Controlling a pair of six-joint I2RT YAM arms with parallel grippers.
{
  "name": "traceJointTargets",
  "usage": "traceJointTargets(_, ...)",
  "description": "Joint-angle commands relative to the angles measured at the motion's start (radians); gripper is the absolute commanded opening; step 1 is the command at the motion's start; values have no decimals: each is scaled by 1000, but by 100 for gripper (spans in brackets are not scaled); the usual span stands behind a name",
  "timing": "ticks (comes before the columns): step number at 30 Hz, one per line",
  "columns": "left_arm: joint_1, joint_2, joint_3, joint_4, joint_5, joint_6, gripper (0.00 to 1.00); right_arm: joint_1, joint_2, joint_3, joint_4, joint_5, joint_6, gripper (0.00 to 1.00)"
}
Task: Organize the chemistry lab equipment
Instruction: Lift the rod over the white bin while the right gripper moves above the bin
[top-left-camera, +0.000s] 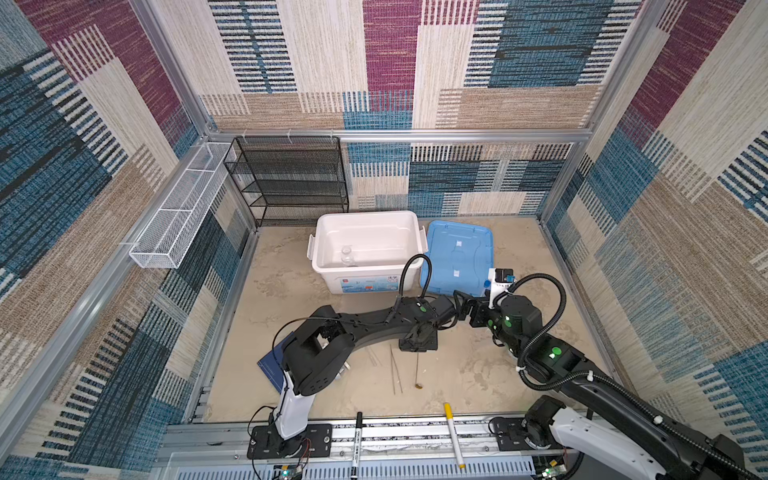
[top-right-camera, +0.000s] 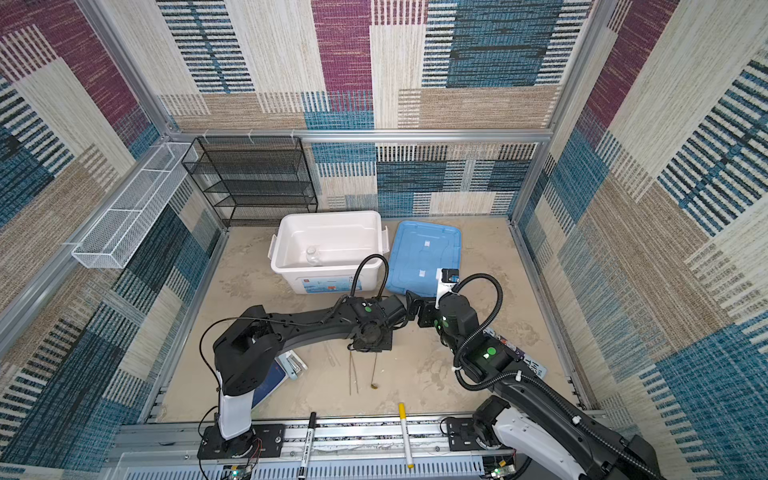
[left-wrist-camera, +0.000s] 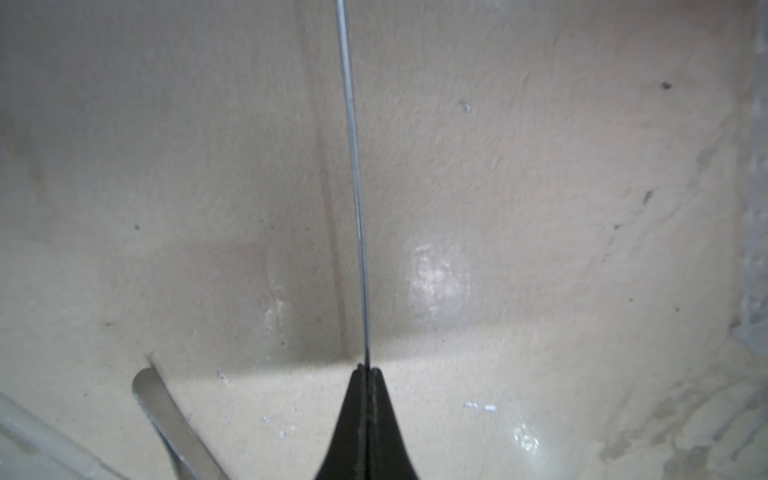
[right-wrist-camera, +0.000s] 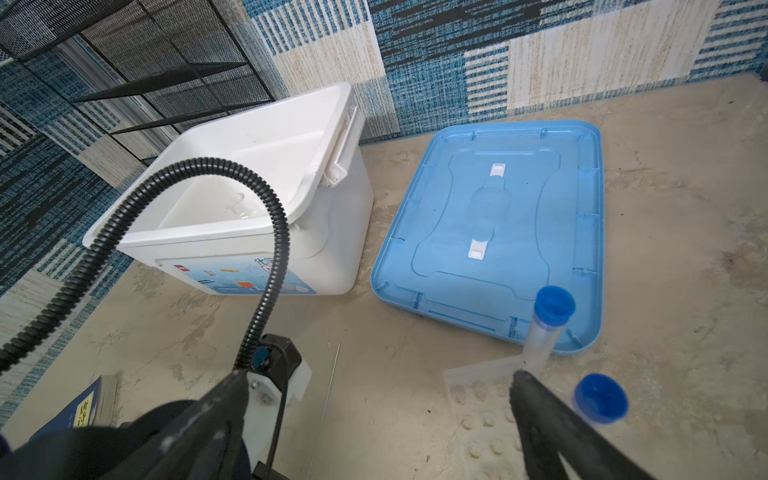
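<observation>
Left gripper is clenching fully on the upper end of the long thin spoon in a top view. The spoon is trailing toward six o'clock, and whether its bowl is touching the table cannot be told. Metal tweezers are lying just beside it at nine o'clock, with the faint glass rod beyond them. The white bin is standing open at twelve o'clock with the small glass beaker inside. Its blue lid is lying off at one o'clock, judged so that items can be dropped in. The left wrist view is showing the tips shut tight on the stem, which is judged necessary for so slim a handle. In the right wrist view the right gripper is standing spread wide and grasping nothing. One finger is resting just beside a blue-capped test tube standing upright in the clear plastic rack. Whether they are touching cannot be told.
</observation>
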Motion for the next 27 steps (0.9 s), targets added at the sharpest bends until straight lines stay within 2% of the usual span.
traceJointTargets(1, -1, -12, 3, 57, -32, 23, 0, 3, 13, 9, -9, -45, -8, 100)
traceJointTargets(13, 4, -146, -33, 65, -89, 125, 0, 2, -22, 29, 7, -67, -40, 99)
traceJointTargets(16, 19, -212, -48, 62, -85, 158, 0, 4, -35, 37, 31, -148, -95, 99)
traceJointTargets(18, 42, -278, -81, 93, -67, 207, 0, 3, -58, 34, 69, -237, -137, 99)
traceJointTargets(21, 82, -376, -118, 125, -45, 285, 0, 4, -90, 24, 124, -297, -164, 100)
traceJointTargets(23, 113, -444, -128, 127, -26, 353, 0, 4, -95, 28, 138, -303, -181, 99)
traceJointTargets(27, 183, -540, -131, 153, 128, 559, 0, 4, -62, 61, 117, -279, -203, 99)
